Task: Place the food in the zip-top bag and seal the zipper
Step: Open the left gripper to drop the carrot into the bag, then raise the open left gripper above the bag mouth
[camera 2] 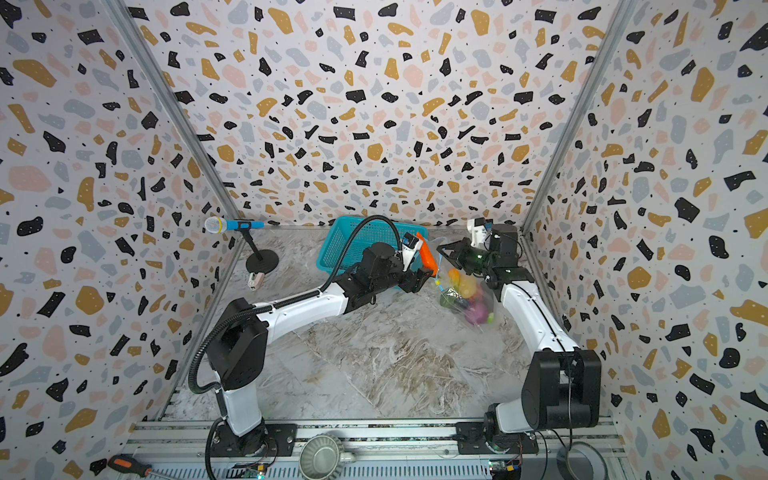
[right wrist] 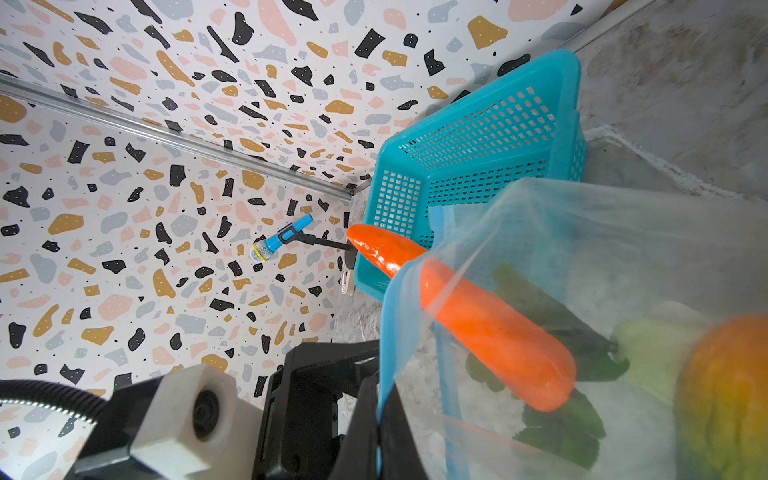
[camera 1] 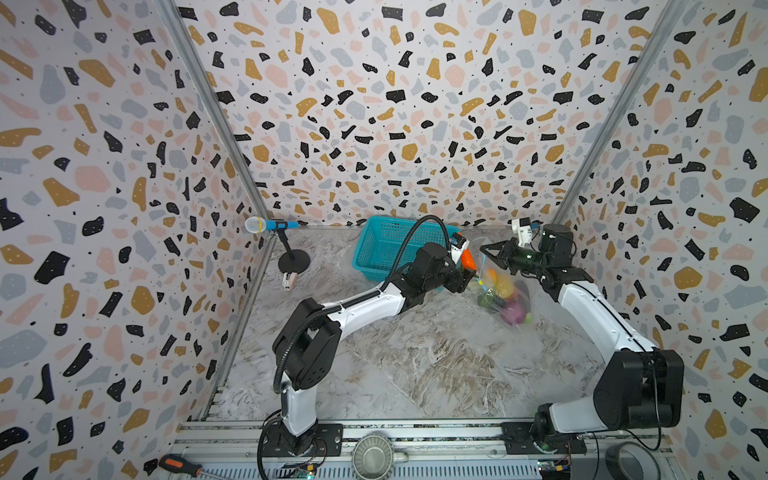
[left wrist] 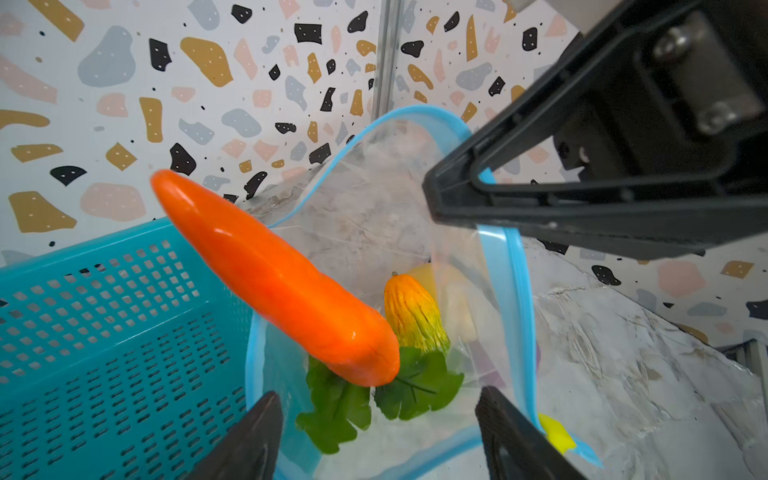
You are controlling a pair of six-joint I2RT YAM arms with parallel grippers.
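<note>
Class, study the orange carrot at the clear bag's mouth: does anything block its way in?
Nothing visible does. The carrot has its thick end past the open zipper, which the right tool holds up; only green leaves lie beneath.

**Bright, even light, some blur**

Even, diffuse light fills all views, and shadows are faint. Walls bow at the top views' edges. The carrot (left wrist: 274, 282) is motion-smeared with small glints. The zip-top bag (camera 1: 505, 297) looks blurred in both top views.

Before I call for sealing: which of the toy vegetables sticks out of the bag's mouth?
The orange carrot: its pointed end juts past the light blue rim of the zip-top bag, while the yellow-orange piece and green leaves lie fully inside.
</note>
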